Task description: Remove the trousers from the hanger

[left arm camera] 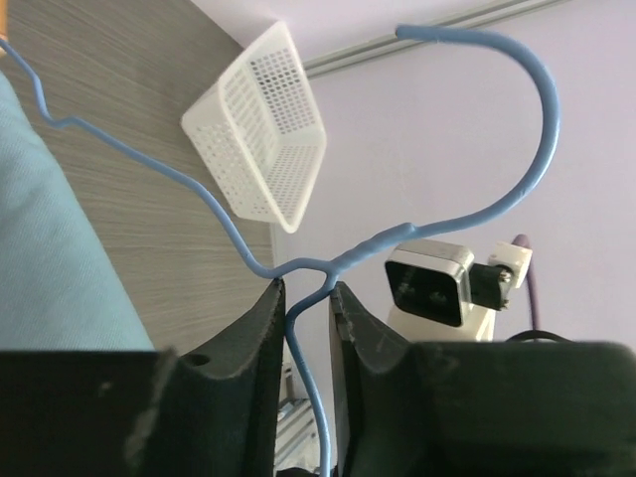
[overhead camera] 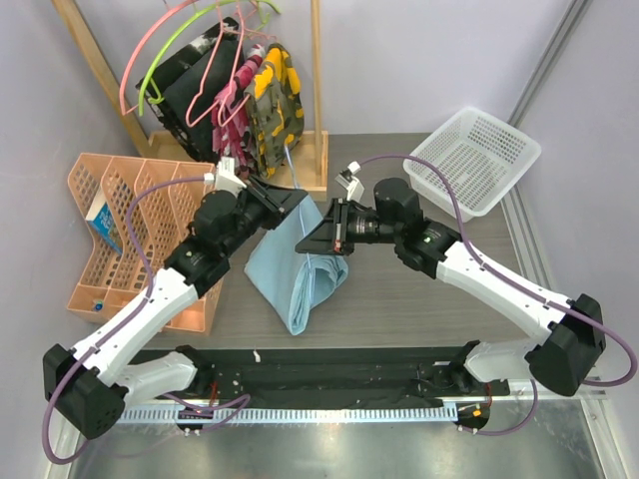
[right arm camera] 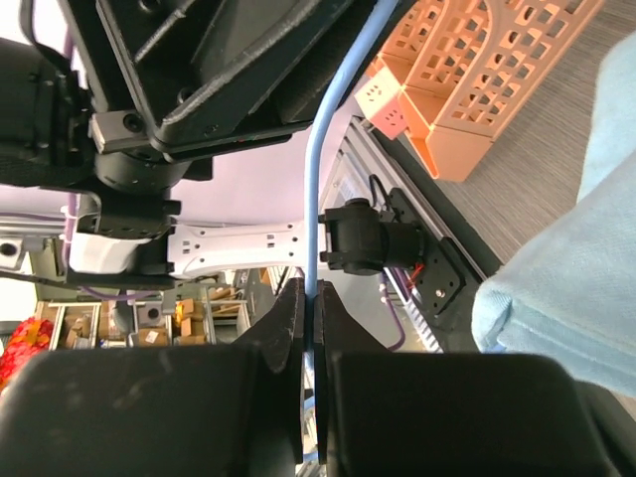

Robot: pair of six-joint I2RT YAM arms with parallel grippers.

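The trousers (left arm camera: 50, 248) run off the left wrist view, leaving much of the hanger (left arm camera: 549, 104) in view.

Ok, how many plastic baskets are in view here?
2. A white mesh basket sits at the table's far right corner. An orange compartmented basket lies at the left side. Others could be hidden behind the hanging clothes at the back.
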